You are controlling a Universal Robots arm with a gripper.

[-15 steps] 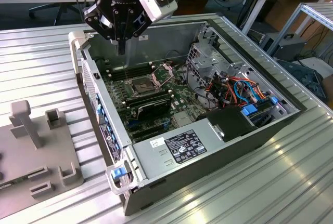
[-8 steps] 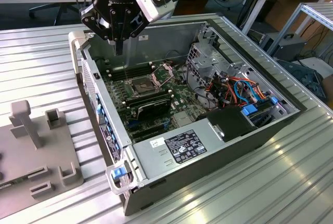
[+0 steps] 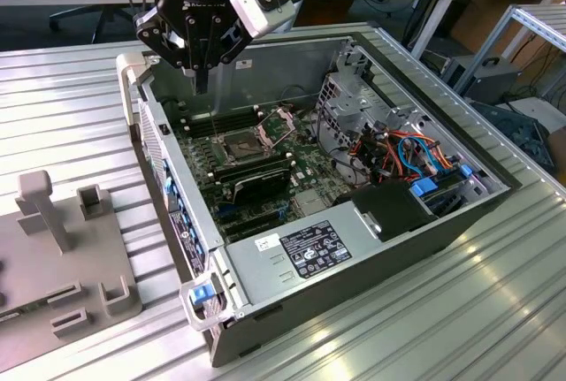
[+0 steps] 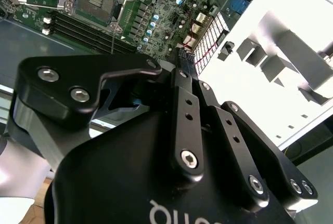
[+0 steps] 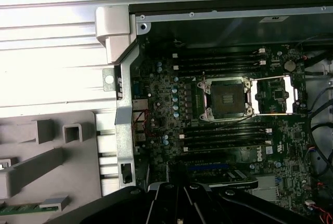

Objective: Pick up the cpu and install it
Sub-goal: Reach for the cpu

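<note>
1. cpu: can't tell where it lies; too small or hidden to pick out. Its seat, the socket, reads dark & bare, so I judge it not yet installed.
2. Socket frame is swung open, lying just beside the socket. Long black memory rows run along two opposite sides of the socket, parallel w/ each other.
3. Gripper: fingers drawn in to a narrow point, aimed down. Whether sth thin is pinched btw them can't be told.
4. Key relation: the gripper hangs above the board, close to the case wall at the exterior view's left. The socket lies below it & off toward the exterior view's right, near but not under the tips.
5. Axis: a square chip has no long axis. Judged, what counts is squaring it to the socket's sides, which run w/ the memory rows.
6. One arm only, so no choice of the nearer hand.
7. Outward: case lies open on its side on the ribbed table. Grey fixture sits just outside the case, at the exterior view's left.
</note>
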